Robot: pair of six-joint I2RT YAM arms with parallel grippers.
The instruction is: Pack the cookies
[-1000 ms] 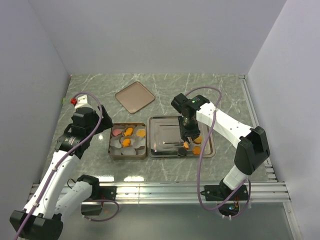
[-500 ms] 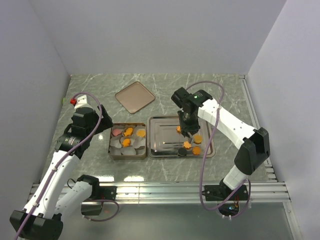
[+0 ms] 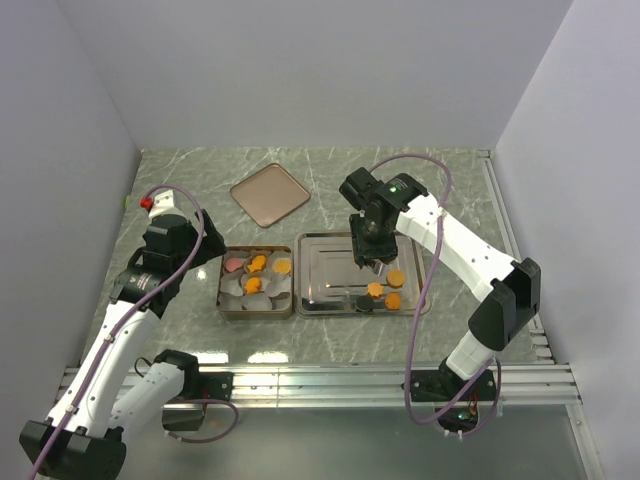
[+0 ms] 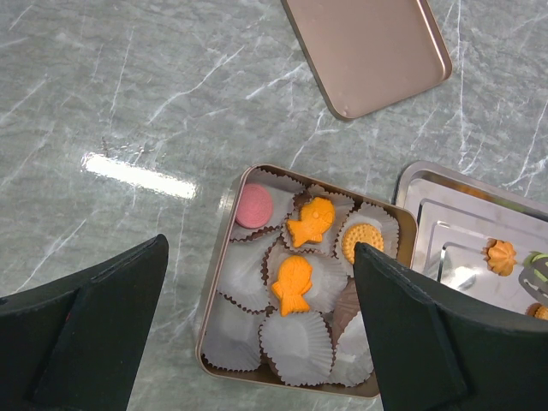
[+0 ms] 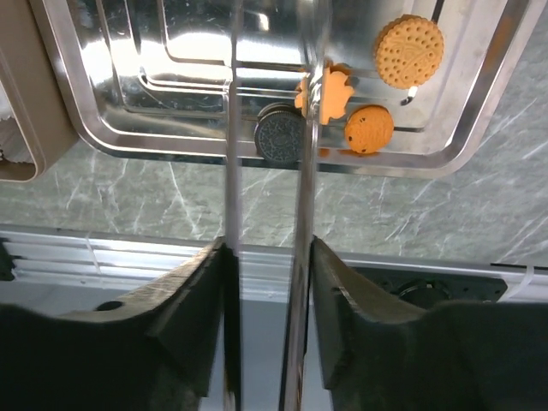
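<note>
Tin (image 3: 255,314): open, in front of the left arm and just left of the tray (image 3: 325,270). It is lined with paper cups (image 4: 295,347).
Packed: four cookies show in the cups, one pink (image 4: 253,205) and three orange (image 4: 311,220). A brown shape in a near cup is too unclear to count.
Outstanding: at least six cookies lie on the tray, four or more orange (image 5: 409,50), one dark and one green. Several cups are empty.
Lid (image 3: 270,194): flat on the table, well apart behind the tin, not fitted.
Right gripper (image 3: 372,260): above the tray, fingers narrow and parallel. The tips run out of the wrist view, so I cannot tell whether it holds a cookie.
Left gripper (image 4: 260,248): spread wide above the tin, holding nothing.
Judgement: roughly half done; the tray's cookies remain to be moved.
</note>
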